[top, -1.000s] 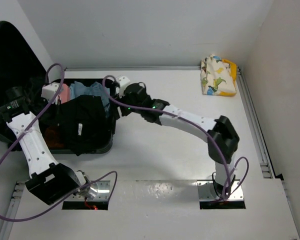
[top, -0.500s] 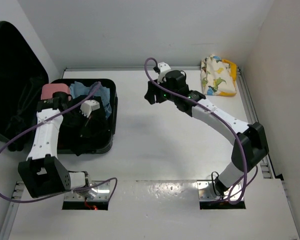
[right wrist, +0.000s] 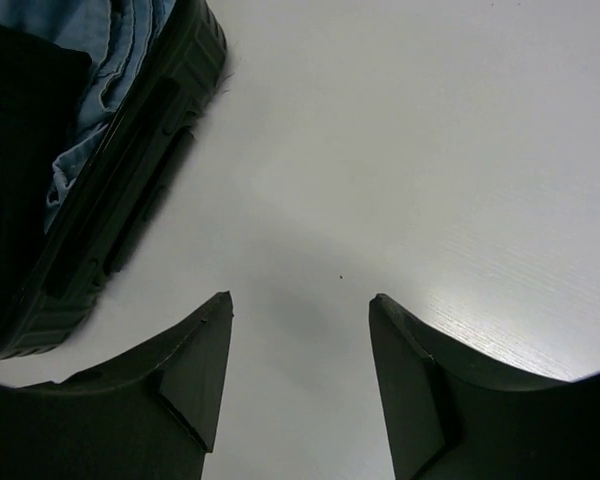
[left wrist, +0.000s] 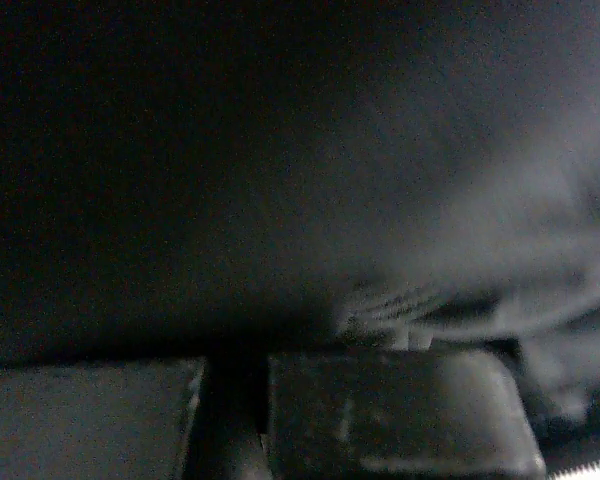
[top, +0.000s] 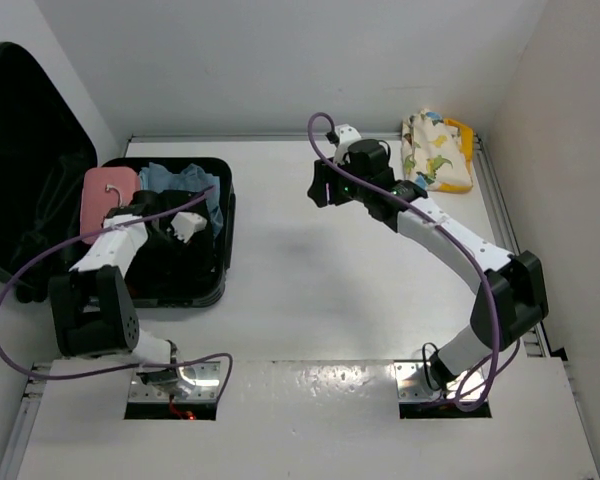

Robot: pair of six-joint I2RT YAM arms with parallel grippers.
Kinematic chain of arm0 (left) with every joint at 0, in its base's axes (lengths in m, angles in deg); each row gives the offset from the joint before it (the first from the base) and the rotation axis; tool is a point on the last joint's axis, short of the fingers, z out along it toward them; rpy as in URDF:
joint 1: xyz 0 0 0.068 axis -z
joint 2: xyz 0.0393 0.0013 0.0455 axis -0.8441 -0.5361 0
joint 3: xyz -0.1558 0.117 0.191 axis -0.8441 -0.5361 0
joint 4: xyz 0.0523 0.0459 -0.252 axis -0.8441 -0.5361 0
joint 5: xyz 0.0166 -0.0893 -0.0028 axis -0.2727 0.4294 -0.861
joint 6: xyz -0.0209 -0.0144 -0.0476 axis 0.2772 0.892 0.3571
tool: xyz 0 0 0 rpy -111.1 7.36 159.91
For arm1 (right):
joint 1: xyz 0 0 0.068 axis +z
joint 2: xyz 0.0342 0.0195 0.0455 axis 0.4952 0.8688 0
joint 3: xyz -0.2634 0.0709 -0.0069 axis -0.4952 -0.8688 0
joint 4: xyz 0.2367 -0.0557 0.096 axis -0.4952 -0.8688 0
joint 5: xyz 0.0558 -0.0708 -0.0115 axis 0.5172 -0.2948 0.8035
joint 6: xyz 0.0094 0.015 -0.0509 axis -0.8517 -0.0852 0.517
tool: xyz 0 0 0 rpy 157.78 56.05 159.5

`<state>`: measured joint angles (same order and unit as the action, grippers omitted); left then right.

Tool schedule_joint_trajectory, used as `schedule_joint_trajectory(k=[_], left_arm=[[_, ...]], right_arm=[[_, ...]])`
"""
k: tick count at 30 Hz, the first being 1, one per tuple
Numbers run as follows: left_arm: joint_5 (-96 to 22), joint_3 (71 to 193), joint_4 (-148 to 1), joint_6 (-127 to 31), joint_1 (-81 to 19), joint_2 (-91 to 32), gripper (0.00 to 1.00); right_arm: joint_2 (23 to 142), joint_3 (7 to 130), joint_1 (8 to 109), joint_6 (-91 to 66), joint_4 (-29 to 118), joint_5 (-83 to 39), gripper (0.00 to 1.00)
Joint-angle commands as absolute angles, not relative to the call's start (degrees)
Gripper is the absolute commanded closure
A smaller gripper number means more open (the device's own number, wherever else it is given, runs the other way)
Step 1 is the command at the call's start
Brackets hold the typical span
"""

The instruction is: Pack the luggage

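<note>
The luggage [top: 223, 243], a large black hard-shell suitcase, lies open at the left with its lid [top: 25, 140] raised. Inside are a pink case [top: 108, 188], blue cloth [top: 180, 180] and a black garment [top: 165, 258]. My left gripper [top: 187, 226] is down on the black garment inside the case. Its wrist view is dark and blurred, and its pads [left wrist: 390, 410] stand almost together against black cloth. My right gripper [top: 318, 192] is open and empty above the bare table, right of the luggage. Its fingertips [right wrist: 215, 330] frame white table, with the luggage's ribbed edge [right wrist: 130, 200] at the left.
A folded dinosaur-print cloth [top: 437, 150] lies at the table's back right, by the right wall. A raised rail [top: 510, 240] runs along the right side. The left arm's purple cable [top: 10, 300] loops beside the luggage.
My right gripper pulled away from the luggage's rim to the right, over the table. My left gripper moved down onto the black garment, which now lies in the case.
</note>
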<state>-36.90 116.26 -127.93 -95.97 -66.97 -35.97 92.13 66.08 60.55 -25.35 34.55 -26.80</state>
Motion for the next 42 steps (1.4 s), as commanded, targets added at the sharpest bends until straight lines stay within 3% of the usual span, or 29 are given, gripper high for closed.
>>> schedule_joint_trajectory(k=[1,6,11,15,21,26,32,42], left_arm=[[-35.07,115.67,-112.71,-95.07,-64.36,-40.75,1.00],[-31.10,115.23,-110.94,-99.72,-61.80,-45.07,1.00],[-22.22,114.09,-117.17,-108.67,-64.79,-34.90,1.00],[-13.43,123.20,-125.44,-110.63,-66.19,-26.72,0.94],[-10.70,141.57,-128.27,-97.67,-65.14,-24.24,0.59],[-22.63,150.73,-117.30,-78.57,-64.44,-26.61,0.01],[-35.56,153.02,-116.05,-68.98,-62.77,-30.65,0.01],[-41.46,149.60,-113.06,-68.44,-61.71,-30.13,0.01]], right_arm=[[89.56,65.75,60.09,-24.18,34.87,-27.79,0.43],[88.95,65.49,60.00,-23.47,34.77,-27.88,0.42],[87.63,64.52,60.00,-22.33,35.47,-27.53,0.40],[86.58,63.11,60.00,-22.41,35.74,-26.38,0.37],[85.08,62.23,58.26,-24.78,36.27,-30.85,0.31],[90.24,65.66,53.25,-23.48,35.30,-42.08,0.25],[103.59,77.85,41.91,-19.52,37.05,-49.23,0.21],[125.74,91.13,32.41,-13.98,41.99,-51.10,0.02]])
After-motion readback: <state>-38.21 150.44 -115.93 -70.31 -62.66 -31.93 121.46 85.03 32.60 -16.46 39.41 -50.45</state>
